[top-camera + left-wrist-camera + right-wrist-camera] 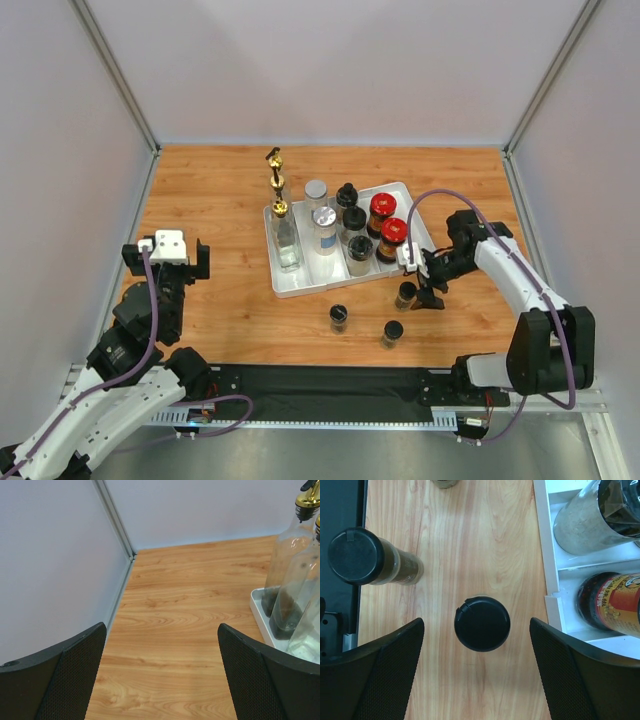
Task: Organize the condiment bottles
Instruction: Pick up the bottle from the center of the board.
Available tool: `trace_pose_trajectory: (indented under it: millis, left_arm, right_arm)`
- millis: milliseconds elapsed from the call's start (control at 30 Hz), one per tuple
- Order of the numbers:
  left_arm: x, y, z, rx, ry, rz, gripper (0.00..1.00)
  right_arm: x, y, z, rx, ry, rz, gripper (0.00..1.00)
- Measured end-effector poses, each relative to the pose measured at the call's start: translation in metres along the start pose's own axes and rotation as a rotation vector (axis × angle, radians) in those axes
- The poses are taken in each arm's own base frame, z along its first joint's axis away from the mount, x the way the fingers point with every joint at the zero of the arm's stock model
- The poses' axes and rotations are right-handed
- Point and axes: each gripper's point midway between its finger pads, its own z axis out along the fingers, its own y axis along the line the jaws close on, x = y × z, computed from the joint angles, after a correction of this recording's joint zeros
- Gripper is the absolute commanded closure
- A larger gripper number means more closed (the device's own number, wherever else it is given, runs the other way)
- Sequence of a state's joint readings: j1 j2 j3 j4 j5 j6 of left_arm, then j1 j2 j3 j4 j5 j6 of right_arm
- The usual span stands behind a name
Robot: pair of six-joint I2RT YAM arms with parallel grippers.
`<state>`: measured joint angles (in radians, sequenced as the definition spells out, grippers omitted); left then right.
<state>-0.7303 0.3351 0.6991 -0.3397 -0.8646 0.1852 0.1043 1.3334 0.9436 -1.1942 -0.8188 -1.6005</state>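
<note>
Right pincer (476, 625), spread wide and empty, hangs over a black-capped jar (482, 622) centred between its fingers. Next, I judge: descend, close on it, and carry it to the tray (545, 545) beside its right finger.

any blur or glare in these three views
Top external: even light, sharp throughout. Left wrist: the clear bottles carry pale reflections, no blur. Right wrist: the black-capped jar under the camera is sharp, with no glare.
</note>
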Motion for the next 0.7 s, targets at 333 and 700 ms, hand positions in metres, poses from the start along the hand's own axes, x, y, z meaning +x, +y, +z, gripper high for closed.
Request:
trace_pose_trajectory:
  millis: [333, 700]
  left_arm:
    - [0.001, -0.001, 0.001, 0.001, 0.005, 0.006, 0.00]
    - [0.001, -0.001, 0.001, 0.001, 0.005, 0.006, 0.00]
  right_arm:
    - [0.011, 0.000, 0.016, -0.023, 0.016, 0.019, 0.28]
    - [0.013, -0.001, 0.018, -0.023, 0.024, 0.027, 0.67]
